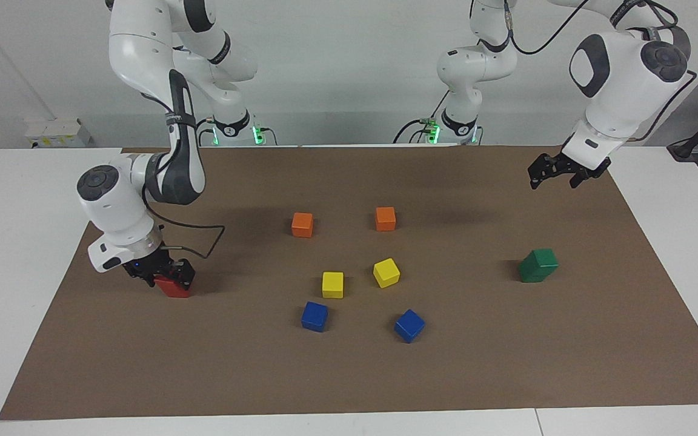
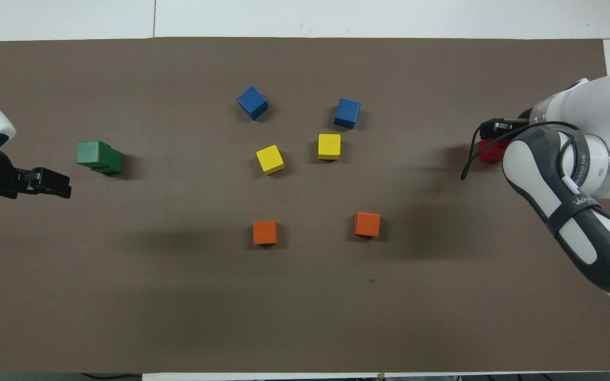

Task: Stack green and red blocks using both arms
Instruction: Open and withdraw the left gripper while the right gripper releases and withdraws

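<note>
Two dark green blocks (image 1: 538, 265) stand stacked toward the left arm's end of the table, the upper one offset on the lower; the stack also shows in the overhead view (image 2: 99, 157). My left gripper (image 1: 552, 171) is open and empty, raised above the mat apart from the green stack, and shows in the overhead view (image 2: 51, 182). My right gripper (image 1: 170, 274) is low at the right arm's end, open at a red block (image 1: 173, 287). In the overhead view the red (image 2: 491, 152) is mostly hidden by the arm. I cannot separate two red blocks.
In the middle of the brown mat (image 1: 349, 375) lie two orange cubes (image 1: 302, 224) (image 1: 385, 218), two yellow cubes (image 1: 332, 284) (image 1: 386, 272) and two blue cubes (image 1: 314, 316) (image 1: 409, 325). The blue ones are farthest from the robots.
</note>
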### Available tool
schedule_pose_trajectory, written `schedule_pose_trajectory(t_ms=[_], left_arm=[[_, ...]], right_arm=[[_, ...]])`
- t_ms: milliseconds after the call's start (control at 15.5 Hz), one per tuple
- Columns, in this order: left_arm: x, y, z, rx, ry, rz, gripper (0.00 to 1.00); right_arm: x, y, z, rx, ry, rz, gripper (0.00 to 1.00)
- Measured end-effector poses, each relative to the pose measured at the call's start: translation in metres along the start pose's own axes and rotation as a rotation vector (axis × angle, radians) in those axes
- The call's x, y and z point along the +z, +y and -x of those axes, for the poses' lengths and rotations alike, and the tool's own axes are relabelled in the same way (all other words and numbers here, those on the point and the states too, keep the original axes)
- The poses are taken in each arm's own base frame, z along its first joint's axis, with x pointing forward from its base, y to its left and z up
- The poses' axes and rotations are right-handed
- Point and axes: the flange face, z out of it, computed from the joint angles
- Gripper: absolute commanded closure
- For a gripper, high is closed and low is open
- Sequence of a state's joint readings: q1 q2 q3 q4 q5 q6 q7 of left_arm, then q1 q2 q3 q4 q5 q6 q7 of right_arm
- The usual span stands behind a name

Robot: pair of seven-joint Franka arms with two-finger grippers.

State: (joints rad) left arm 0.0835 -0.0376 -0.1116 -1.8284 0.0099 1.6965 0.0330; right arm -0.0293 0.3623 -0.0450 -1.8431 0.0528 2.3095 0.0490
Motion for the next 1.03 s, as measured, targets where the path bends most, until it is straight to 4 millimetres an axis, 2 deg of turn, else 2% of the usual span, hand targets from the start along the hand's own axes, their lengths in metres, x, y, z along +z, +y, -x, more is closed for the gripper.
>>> schedule_pose_trajectory(t_ms=[129,193,322,515,644,837,1030], left_arm=[[-0.013,0.007,0.000,0.001,-0.008,0.000,0.00],[-0.020,0.009,0.001,0.002,-0.007,0.000,0.00],[-0.028,0.009,0.002,0.001,-0.010,0.001,0.00],[-0.027,0.009,0.004,0.000,-0.026,0.002,0.00],[-0.027,0.011,0.005,0.003,-0.038,0.002,0.00],[-0.027,0.013,0.006,0.004,-0.043,0.002,0.00],[-0.032,0.013,0.006,0.004,-0.038,0.002,0.00]], right_arm=[[-0.021,-0.006,-0.005,-0.009,-0.033,-0.003,0.00],[-0.042,-0.008,-0.008,-0.012,-0.051,-0.004,0.00],[-0.095,-0.010,-0.008,-0.017,-0.067,-0.008,0.00],[-0.171,-0.009,0.010,-0.025,-0.059,-0.015,0.00],[-0.209,-0.008,0.027,-0.030,-0.059,-0.014,0.00],[-0.241,-0.006,0.047,-0.041,-0.079,0.006,0.00],[-0.253,-0.007,0.058,-0.046,-0.104,0.012,0.00]])
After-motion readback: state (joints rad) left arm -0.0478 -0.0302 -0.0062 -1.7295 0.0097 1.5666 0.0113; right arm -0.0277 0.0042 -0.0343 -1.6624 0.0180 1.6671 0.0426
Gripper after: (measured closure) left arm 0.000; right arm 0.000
